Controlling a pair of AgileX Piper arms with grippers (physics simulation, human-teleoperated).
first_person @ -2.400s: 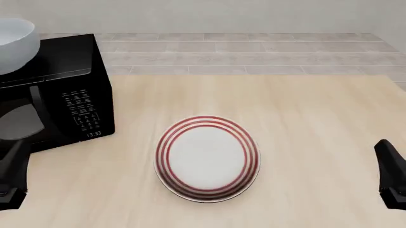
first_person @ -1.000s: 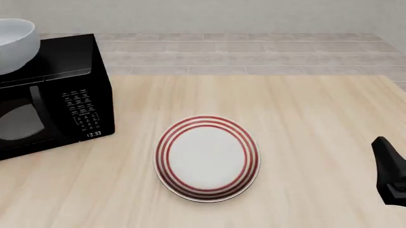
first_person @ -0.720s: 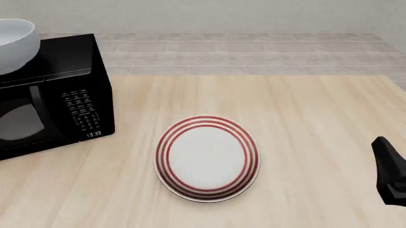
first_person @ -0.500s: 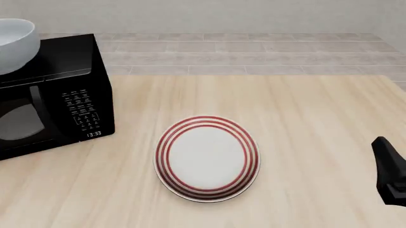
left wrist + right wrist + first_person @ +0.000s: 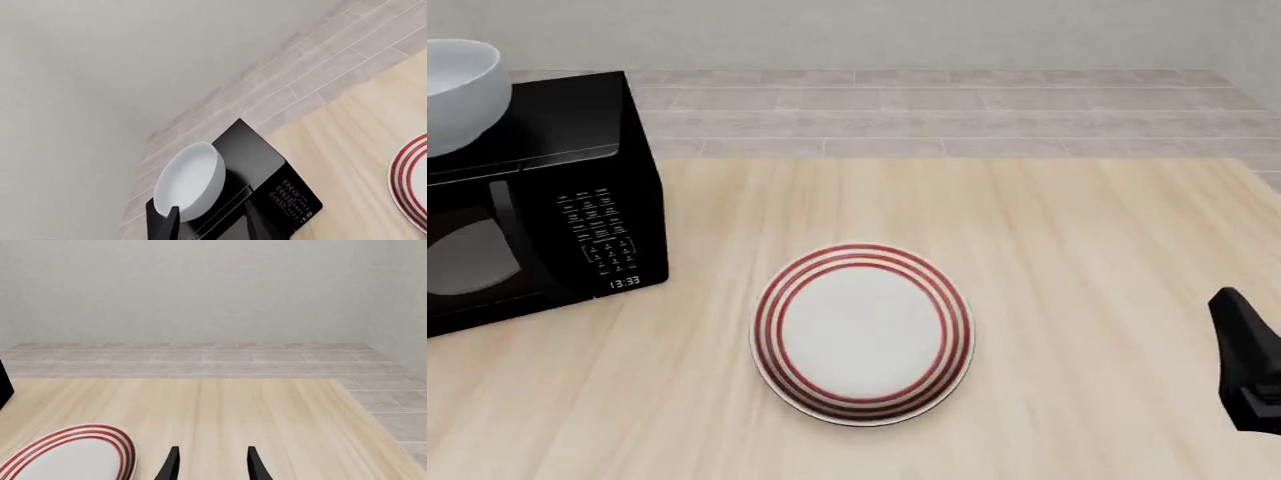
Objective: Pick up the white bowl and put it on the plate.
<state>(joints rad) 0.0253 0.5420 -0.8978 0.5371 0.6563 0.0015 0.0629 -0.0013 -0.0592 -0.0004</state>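
One white bowl (image 5: 451,92): plain, glossy, deep, atop microwave (image 5: 554,190).

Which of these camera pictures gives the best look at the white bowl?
The left wrist view: the white bowl shows whole there, sitting on top of the microwave, with its hollow visible. The front view cuts the bowl off at the picture's edge. The right wrist view does not show it.
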